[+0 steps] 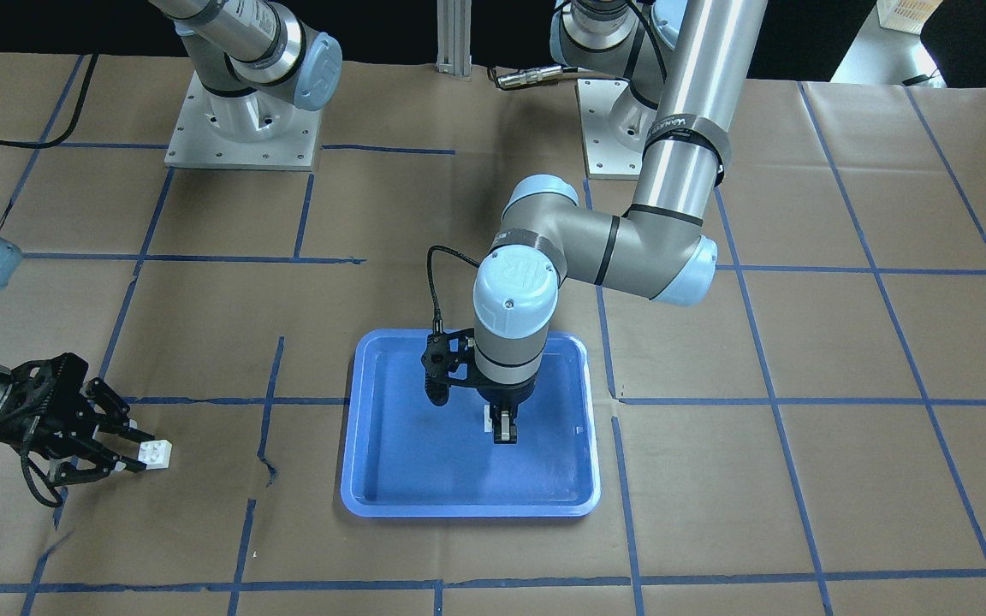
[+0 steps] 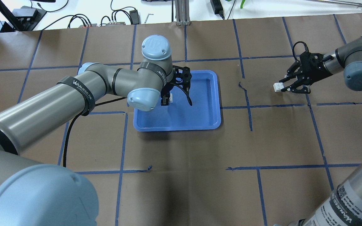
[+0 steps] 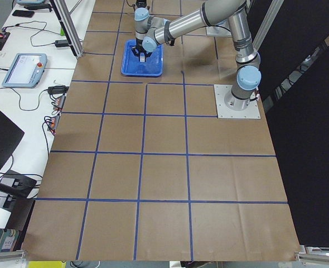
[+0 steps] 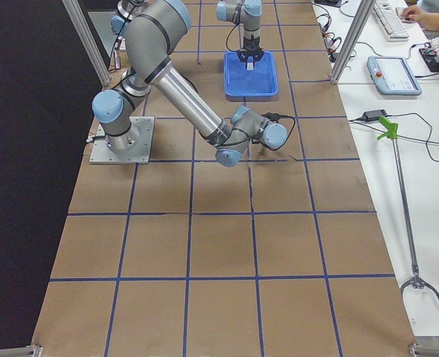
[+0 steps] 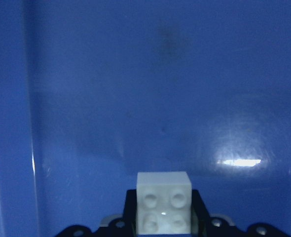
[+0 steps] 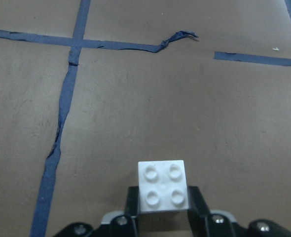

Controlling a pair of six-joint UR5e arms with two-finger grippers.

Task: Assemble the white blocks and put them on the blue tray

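The blue tray (image 1: 399, 479) lies at the table's middle; it also shows in the overhead view (image 2: 200, 116). My left gripper (image 1: 502, 430) points down over the tray's inside and is shut on a white block (image 1: 489, 417), held just above the tray floor. The left wrist view shows this block (image 5: 164, 208) between the fingers, studs facing the camera. My right gripper (image 2: 282, 87) is far from the tray, low over the brown paper, closing on the second white block (image 2: 276, 87). That block also shows in the right wrist view (image 6: 163, 186) and the front view (image 1: 155, 453).
Brown paper with blue tape grid lines covers the table (image 2: 181, 150). A torn, lifted piece of tape (image 6: 177, 37) lies ahead of the right gripper. The two arm base plates (image 1: 240, 128) stand at the robot's side of the table.
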